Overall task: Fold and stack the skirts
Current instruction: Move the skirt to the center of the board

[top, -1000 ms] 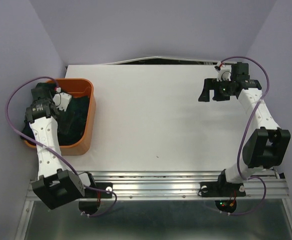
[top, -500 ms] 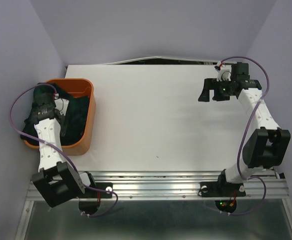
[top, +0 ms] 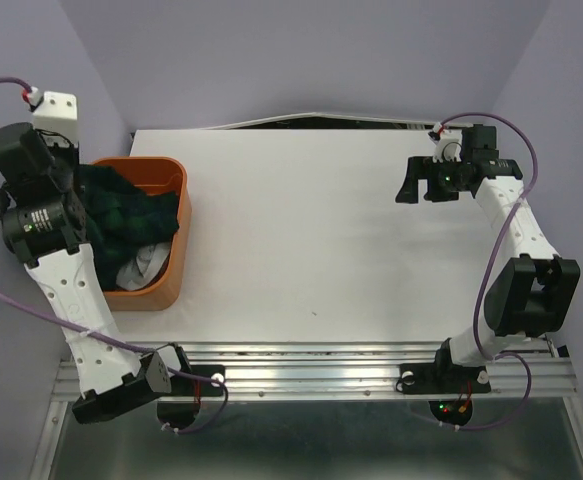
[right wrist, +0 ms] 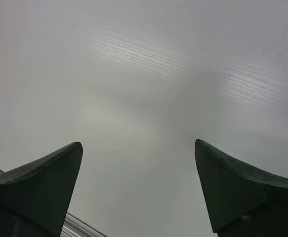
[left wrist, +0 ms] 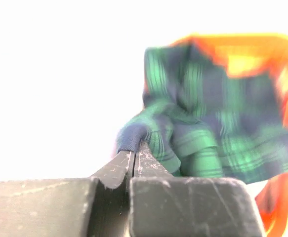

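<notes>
My left gripper (left wrist: 135, 148) is shut on a navy hem edge of the dark green-navy plaid skirt (left wrist: 218, 123). The left arm (top: 41, 215) stands raised at the far left, and the plaid skirt (top: 121, 205) hangs from it, half drawn up out of the orange basket (top: 176, 262). A white skirt (top: 141, 265) lies in the basket underneath. Over the table's far right, my right gripper (top: 416, 180) hovers open, and its fingers (right wrist: 45, 173) frame only bare table.
The white table (top: 301, 230) stretches between the two arms. The orange basket (left wrist: 242, 44) stands at its left edge against the lilac wall. A metal rail (top: 321, 360) with both arm bases runs along the near edge.
The left gripper has shut on the plaid skirt inside the basket. The left arm has risen and swung left, pulling the skirt up and uncovering the white skirt. The right arm has not moved.
</notes>
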